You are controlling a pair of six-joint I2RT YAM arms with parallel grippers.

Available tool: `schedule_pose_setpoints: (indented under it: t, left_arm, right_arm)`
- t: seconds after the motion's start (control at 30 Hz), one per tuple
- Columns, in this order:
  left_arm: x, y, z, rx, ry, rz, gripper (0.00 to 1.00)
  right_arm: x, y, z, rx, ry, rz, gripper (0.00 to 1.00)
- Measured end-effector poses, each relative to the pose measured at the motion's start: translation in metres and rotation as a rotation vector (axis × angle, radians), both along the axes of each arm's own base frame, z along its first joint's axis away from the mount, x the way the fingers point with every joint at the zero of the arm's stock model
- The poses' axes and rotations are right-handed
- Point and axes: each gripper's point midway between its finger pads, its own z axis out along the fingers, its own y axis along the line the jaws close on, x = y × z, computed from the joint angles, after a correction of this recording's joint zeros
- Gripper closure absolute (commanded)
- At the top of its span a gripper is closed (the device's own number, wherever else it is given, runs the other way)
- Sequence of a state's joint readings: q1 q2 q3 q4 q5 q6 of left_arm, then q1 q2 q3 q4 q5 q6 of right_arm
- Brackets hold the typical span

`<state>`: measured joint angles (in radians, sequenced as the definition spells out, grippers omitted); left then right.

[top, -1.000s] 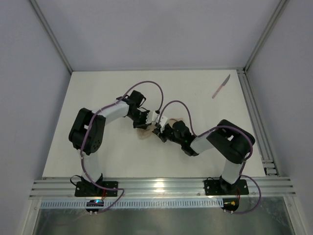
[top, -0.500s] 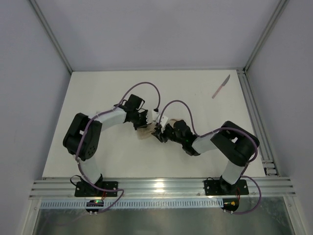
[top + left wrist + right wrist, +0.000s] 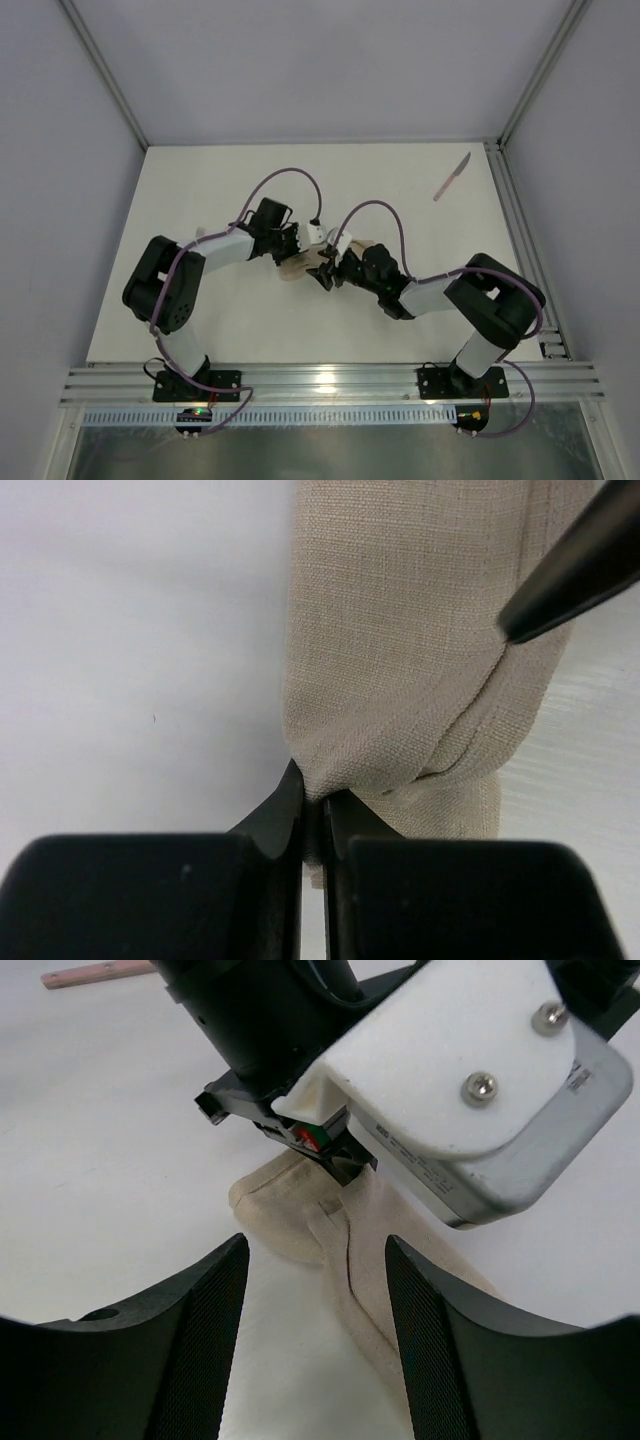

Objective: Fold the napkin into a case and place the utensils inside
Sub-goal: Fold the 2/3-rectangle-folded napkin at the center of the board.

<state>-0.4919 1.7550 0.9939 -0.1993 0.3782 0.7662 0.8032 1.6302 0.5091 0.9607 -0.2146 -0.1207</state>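
Note:
The beige napkin (image 3: 298,265) lies mid-table, folded into a narrow tapered case with a seam down its length (image 3: 345,1250). My left gripper (image 3: 303,248) is shut on the cloth's near end (image 3: 312,798), which bunches at the pinch. My right gripper (image 3: 326,272) hovers open just over the folded cloth, its ribbed fingers (image 3: 200,1340) straddling the fold without touching it. One right fingertip (image 3: 575,565) shows above the cloth (image 3: 400,650). Of the utensils, a knife (image 3: 452,177) with a pinkish handle (image 3: 95,974) lies far back right, away from both grippers.
The two wrists crowd together over the napkin, with purple cables arching above them (image 3: 300,178). An aluminium rail (image 3: 520,240) runs along the right edge of the white table (image 3: 200,180). Grey walls close in the back and sides.
My right gripper has opened and let go of the napkin. The left gripper has closed fully on the cloth's end, and the left arm has shifted slightly left.

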Motion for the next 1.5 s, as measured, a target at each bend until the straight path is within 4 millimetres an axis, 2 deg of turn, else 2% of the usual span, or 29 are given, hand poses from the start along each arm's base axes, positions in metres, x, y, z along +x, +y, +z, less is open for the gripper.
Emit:
schedule_pose_setpoints:
  t: [0.23,0.47,0.57,0.67,0.8,0.83,0.93,1.0,1.07,1.13,1.17,1.37,1.43,1.5]
  left_arm:
    - [0.002,-0.002,0.008,-0.035,-0.001,0.070,1.00]
    - [-0.001,-0.006,0.010,-0.044,0.010,0.080,1.00]
    - [-0.001,-0.006,0.009,-0.043,0.014,0.086,1.00]
    - [-0.002,-0.006,0.009,-0.045,0.020,0.094,1.00]
    - [-0.004,-0.005,0.007,-0.040,0.032,0.098,1.00]
    - [-0.005,-0.005,0.007,-0.039,0.034,0.098,1.00]
    - [-0.006,-0.004,0.007,-0.037,0.039,0.098,1.00]
    - [-0.008,-0.003,0.005,-0.030,0.047,0.097,1.00]
    - [-0.009,-0.001,0.004,-0.025,0.055,0.097,0.90]
    - [-0.010,0.000,0.005,-0.023,0.062,0.086,0.68]
    - [-0.011,0.001,0.006,-0.018,0.069,0.076,0.65]
    - [-0.021,0.004,0.008,-0.022,0.121,0.023,0.53]
    - [-0.024,0.003,0.008,-0.027,0.130,0.007,0.55]
    - [-0.024,0.002,0.008,-0.023,0.129,-0.008,0.61]
  right_arm:
    - [0.013,0.007,-0.025,0.017,0.043,-0.062,0.38]
    - [0.030,0.024,-0.027,0.028,0.024,-0.088,0.39]
    - [0.034,0.025,-0.033,0.014,0.021,-0.108,0.40]
    - [0.036,0.025,-0.043,-0.012,0.024,-0.124,0.47]
    - [0.040,0.022,-0.047,-0.036,0.002,-0.147,0.62]
    - [0.042,0.021,-0.047,-0.042,-0.004,-0.156,0.73]
    - [0.045,0.019,-0.047,-0.053,-0.017,-0.175,0.88]
    - [0.046,0.020,-0.047,-0.062,-0.023,-0.179,0.94]
    - [0.048,0.020,-0.048,-0.073,-0.023,-0.185,0.96]
    - [0.048,0.021,-0.048,-0.080,-0.031,-0.181,0.96]
    - [0.047,0.022,-0.047,-0.081,-0.035,-0.178,0.96]
    - [0.042,0.023,-0.045,-0.087,-0.070,-0.137,0.96]
    - [0.039,0.025,-0.044,-0.086,-0.080,-0.114,0.96]
    - [0.036,0.026,-0.043,-0.081,-0.086,-0.095,0.96]
